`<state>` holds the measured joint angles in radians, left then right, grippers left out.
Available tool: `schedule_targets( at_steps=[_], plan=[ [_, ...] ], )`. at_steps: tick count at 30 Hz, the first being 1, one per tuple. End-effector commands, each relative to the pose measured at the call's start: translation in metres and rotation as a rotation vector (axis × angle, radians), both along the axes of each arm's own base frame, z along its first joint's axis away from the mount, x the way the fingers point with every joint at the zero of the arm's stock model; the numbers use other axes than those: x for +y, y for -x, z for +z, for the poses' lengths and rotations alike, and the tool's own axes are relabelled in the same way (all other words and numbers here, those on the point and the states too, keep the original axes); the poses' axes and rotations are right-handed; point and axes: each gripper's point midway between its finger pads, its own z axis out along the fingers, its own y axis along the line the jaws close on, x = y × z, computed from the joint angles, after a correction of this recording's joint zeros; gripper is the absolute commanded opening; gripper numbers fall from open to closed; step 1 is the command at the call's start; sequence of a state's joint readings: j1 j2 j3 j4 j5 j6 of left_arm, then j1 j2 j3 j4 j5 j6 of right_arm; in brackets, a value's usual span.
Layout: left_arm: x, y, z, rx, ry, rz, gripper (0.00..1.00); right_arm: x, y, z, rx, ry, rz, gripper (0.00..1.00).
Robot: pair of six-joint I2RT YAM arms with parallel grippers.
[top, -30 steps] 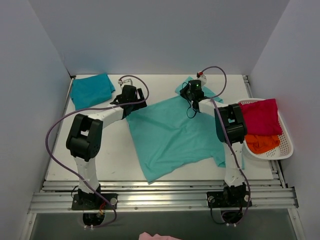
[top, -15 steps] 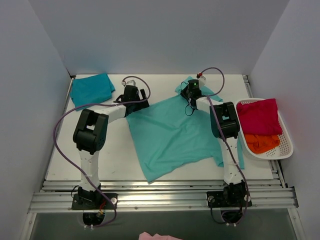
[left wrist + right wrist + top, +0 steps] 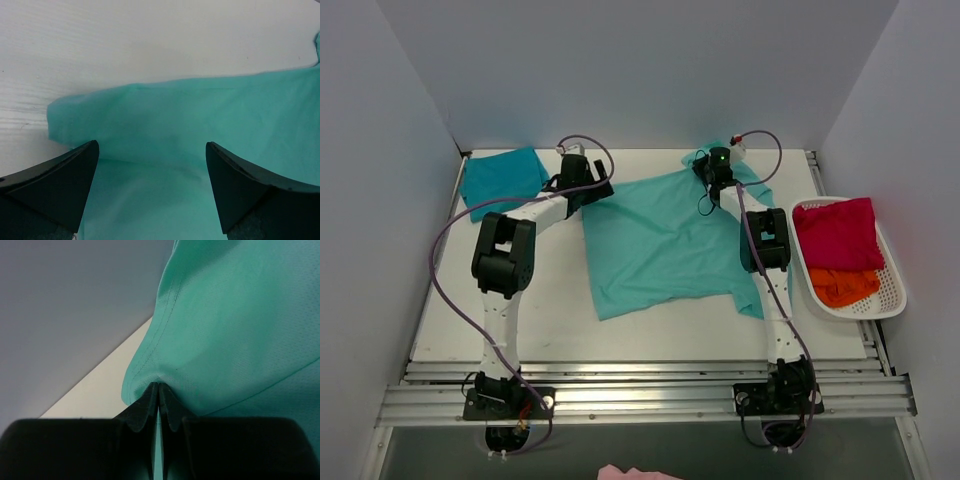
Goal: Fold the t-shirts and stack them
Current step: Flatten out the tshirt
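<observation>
The light mint-green t-shirt [image 3: 660, 240] lies spread across the middle of the table. My left gripper [image 3: 592, 187] is at its back left corner. In the left wrist view the gripper [image 3: 151, 150] is wide open, its fingers [image 3: 55, 190] either side of the shirt [image 3: 200, 115], which lies flat beneath. My right gripper [image 3: 717, 163] is at the shirt's back right corner, and in the right wrist view it [image 3: 158, 386] is shut on a hemmed edge of the shirt [image 3: 225, 325]. The darker teal-blue t-shirt [image 3: 503, 178] lies folded at the back left.
A white basket [image 3: 880, 300] at the right edge holds a red cloth [image 3: 840, 232] and an orange cloth [image 3: 842, 285]. Grey walls close in the back and sides. A metal rail [image 3: 640, 400] runs along the near edge.
Both grippers have moved toward the back wall. The mint-green shirt has slid back with them, away from the front edge, and now lies flatter.
</observation>
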<state>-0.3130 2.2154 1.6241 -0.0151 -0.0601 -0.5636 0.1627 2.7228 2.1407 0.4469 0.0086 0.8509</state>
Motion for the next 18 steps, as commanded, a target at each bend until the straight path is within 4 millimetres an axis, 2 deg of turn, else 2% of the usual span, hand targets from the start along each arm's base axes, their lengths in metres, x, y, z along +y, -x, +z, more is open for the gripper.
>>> schedule_targets(
  at_steps=[1, 3, 4, 7, 11, 12, 14, 15, 17, 18],
  plan=[
    [0.003, -0.016, 0.008, -0.017, 0.010, -0.012, 0.98, -0.008, 0.000, -0.030, 0.057, -0.012, -0.022, 0.00],
    [0.006, -0.019, 0.002, -0.009, -0.011, -0.009, 0.98, -0.008, -0.004, -0.028, 0.039, -0.016, -0.024, 0.00],
    [0.006, -0.024, 0.005, -0.016, -0.016, -0.008, 0.98, -0.008, -0.004, -0.027, 0.034, -0.019, -0.024, 0.00],
    [0.015, -0.024, -0.006, 0.023, -0.044, 0.001, 0.97, -0.014, -0.005, -0.027, 0.028, -0.010, -0.046, 0.00],
    [0.027, -0.015, -0.015, 0.047, -0.045, 0.042, 0.99, -0.025, -0.008, -0.026, 0.011, -0.017, -0.090, 0.00],
    [0.029, -0.015, 0.003, 0.005, -0.032, 0.053, 1.00, -0.025, -0.008, -0.026, 0.010, -0.029, -0.091, 0.00],
    [0.025, -0.009, 0.010, -0.061, 0.009, 0.046, 1.00, -0.023, -0.009, -0.023, -0.001, -0.031, -0.088, 0.00],
    [0.024, -0.007, 0.030, -0.099, 0.020, 0.043, 1.00, -0.023, -0.009, -0.024, 0.000, -0.031, -0.086, 0.00],
    [0.021, -0.005, 0.047, -0.125, 0.014, 0.031, 1.00, -0.020, -0.008, -0.025, 0.000, -0.030, -0.080, 0.00],
    [0.020, -0.005, 0.069, -0.158, 0.019, 0.027, 1.00, -0.018, -0.007, -0.024, -0.002, -0.028, -0.076, 0.00]
  ],
)
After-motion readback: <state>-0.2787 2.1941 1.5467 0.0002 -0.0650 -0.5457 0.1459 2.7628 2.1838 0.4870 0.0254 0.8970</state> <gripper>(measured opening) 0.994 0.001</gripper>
